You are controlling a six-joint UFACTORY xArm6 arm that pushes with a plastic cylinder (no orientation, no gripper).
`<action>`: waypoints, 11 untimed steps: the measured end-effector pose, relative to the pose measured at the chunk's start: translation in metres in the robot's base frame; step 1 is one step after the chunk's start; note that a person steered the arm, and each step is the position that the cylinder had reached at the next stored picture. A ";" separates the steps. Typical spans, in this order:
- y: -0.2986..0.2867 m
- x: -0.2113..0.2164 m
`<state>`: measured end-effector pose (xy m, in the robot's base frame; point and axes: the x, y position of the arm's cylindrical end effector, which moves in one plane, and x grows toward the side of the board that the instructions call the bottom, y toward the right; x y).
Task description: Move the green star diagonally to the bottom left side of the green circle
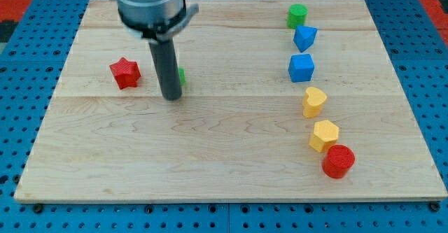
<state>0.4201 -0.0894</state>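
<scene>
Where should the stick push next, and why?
Probably a short push toward the view's top. My tip sits just below the green star, which mostly hides behind the rod. The green circle is far off at the top right, so the star must travel up first.

Red star [125, 73] sits over on the left; down the right run two blue blocks [304, 37] [302, 68], two yellow ones [314, 101] [325, 135], then a red cylinder [339, 161] nearest.

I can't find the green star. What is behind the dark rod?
Behind the rod a sliver of a green block shows at its right edge. The rest is covered, so its star shape can't be made out. My tip sits just below it.
</scene>
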 end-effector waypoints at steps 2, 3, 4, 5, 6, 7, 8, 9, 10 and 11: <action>-0.023 -0.077; -0.051 -0.071; -0.102 -0.113; -0.087 -0.137; -0.063 -0.137; -0.109 -0.098; -0.048 -0.079; 0.004 -0.115; 0.002 -0.143; -0.046 -0.136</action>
<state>0.2844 -0.1350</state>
